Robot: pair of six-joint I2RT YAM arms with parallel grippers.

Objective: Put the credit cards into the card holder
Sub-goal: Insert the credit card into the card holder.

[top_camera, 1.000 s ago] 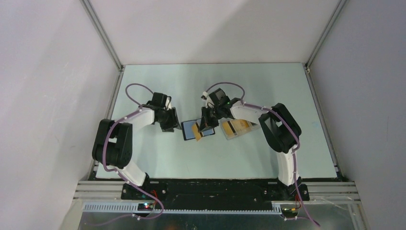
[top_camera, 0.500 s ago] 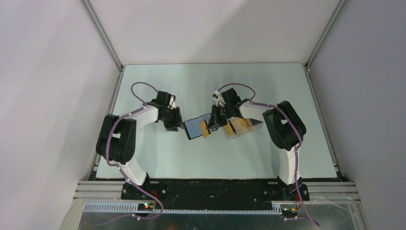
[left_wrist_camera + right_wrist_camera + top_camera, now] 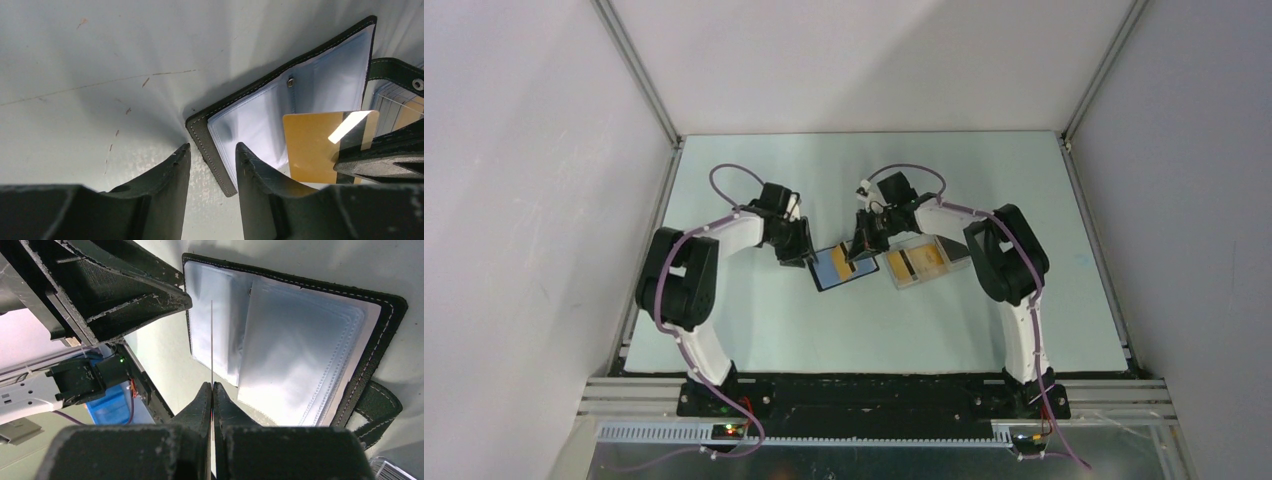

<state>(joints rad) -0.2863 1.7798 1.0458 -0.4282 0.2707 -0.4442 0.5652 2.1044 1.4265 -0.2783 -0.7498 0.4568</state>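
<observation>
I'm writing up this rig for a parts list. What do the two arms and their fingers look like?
Both arms, left arm and right arm, alternate white links with bulky black joints. A thin purple cable runs along each, looping near the wrist. The fingers are matte black, wedge-shaped, with scuffed edges.

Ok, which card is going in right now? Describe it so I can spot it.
Mid-table lies the open card holder, pale blue lining up. Over that lining is the orange card, pinched in the shut right gripper. The other cards lie flat in the pale tray beside the holder; this one alone is held.
</observation>
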